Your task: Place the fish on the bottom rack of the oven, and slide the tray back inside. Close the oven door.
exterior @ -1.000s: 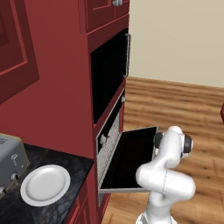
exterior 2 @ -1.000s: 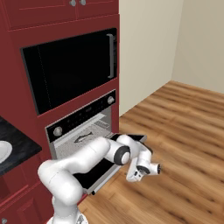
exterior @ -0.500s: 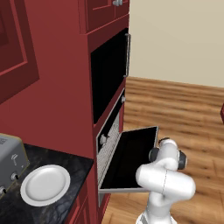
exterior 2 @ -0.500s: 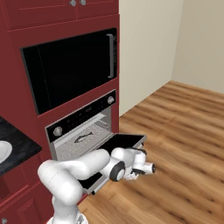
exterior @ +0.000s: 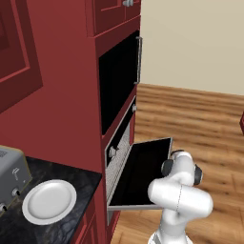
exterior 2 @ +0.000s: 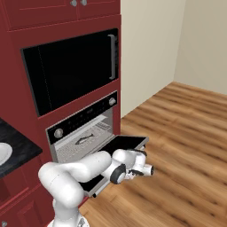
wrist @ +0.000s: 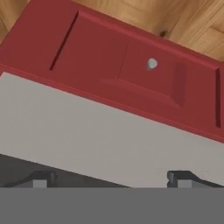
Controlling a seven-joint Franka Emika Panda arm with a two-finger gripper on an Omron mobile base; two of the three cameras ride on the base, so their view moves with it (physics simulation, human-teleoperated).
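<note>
Toaster (exterior: pixel 10 177) being cut off by the left edge, white plate (exterior 2: pixel 3 153) showing only partly at the picture's edge, white arm hiding the oven door's (exterior 2: pixel 119 144) near corner, fish (exterior 2: pixel 84 140) appearing too small for detail, fingers (wrist: pixel 41 178) sitting half under the bottom band

Dark fish (exterior 2: pixel 84 140) flat on the silver wire rack (exterior 2: pixel 77 148) inside the oven (exterior 2: pixel 84 133)

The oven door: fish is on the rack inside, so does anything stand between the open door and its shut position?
Nothing visible does. The fish lies on the bottom rack, which sits inside the oven, not jutting over the oven door. The gripper, open and holding nothing, is at the door's outer edge, not over its inner face.
</note>
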